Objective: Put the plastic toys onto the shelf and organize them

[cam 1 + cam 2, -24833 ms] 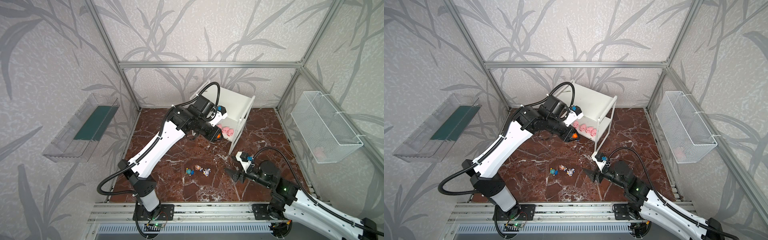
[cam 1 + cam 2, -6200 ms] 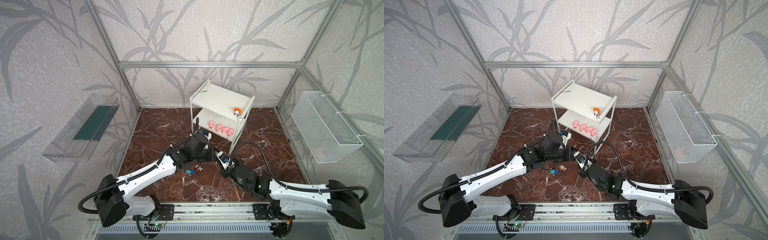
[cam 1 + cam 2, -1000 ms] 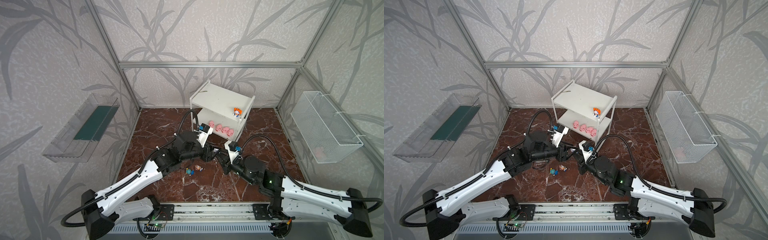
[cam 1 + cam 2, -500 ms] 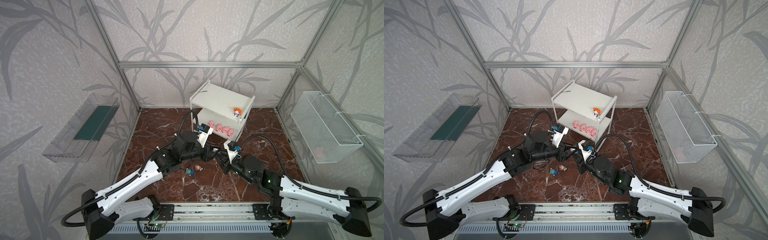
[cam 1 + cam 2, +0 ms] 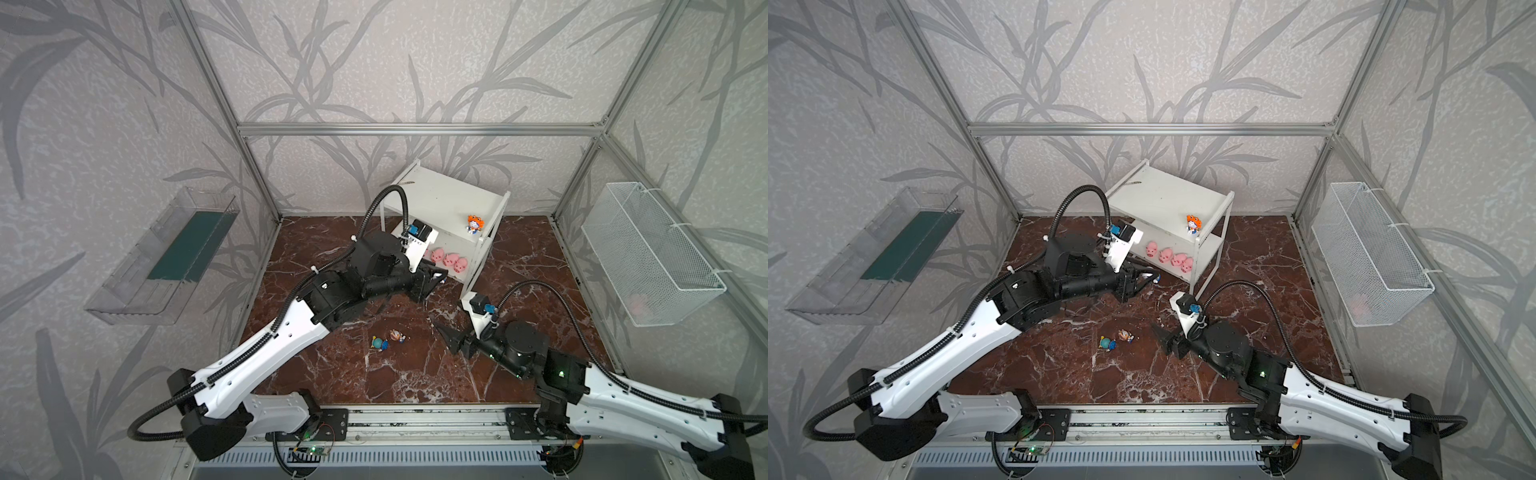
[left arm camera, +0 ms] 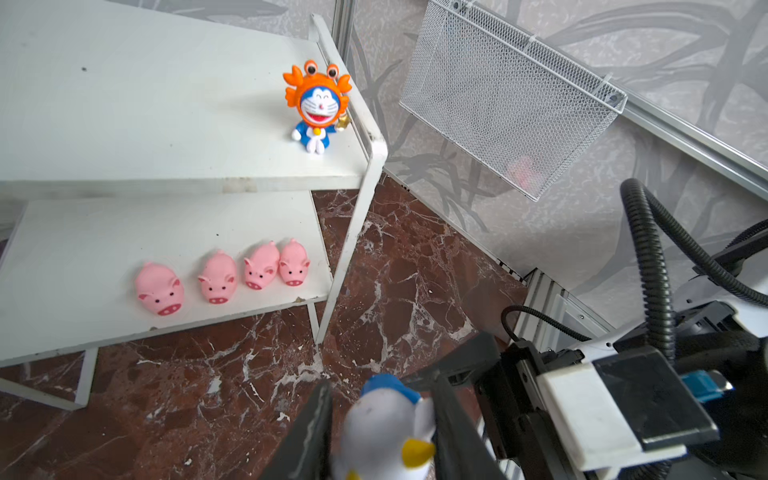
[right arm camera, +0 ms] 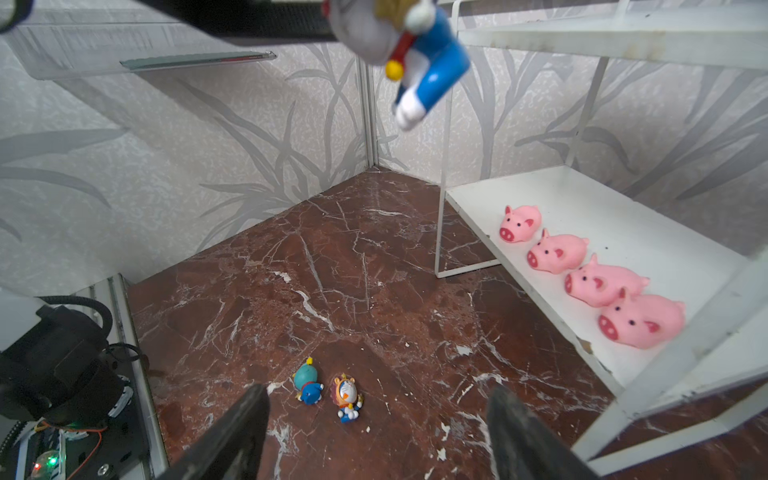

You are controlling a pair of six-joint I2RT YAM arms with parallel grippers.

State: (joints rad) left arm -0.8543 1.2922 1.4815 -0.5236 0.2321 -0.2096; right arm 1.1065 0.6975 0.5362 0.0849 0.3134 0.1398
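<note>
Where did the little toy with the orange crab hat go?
The orange-hat toy stands on the top board of the shelf, near its right-hand corner in both top views, one level above the row of four pink pigs.

Left hand clamps a white-and-blue figurine — beyond, four pink pigs line the lower shelf.

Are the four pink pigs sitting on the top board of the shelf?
No, the four pink pigs stand in a row on the shelf's lower board; the top board holds only the orange-hooded figurine.
</note>
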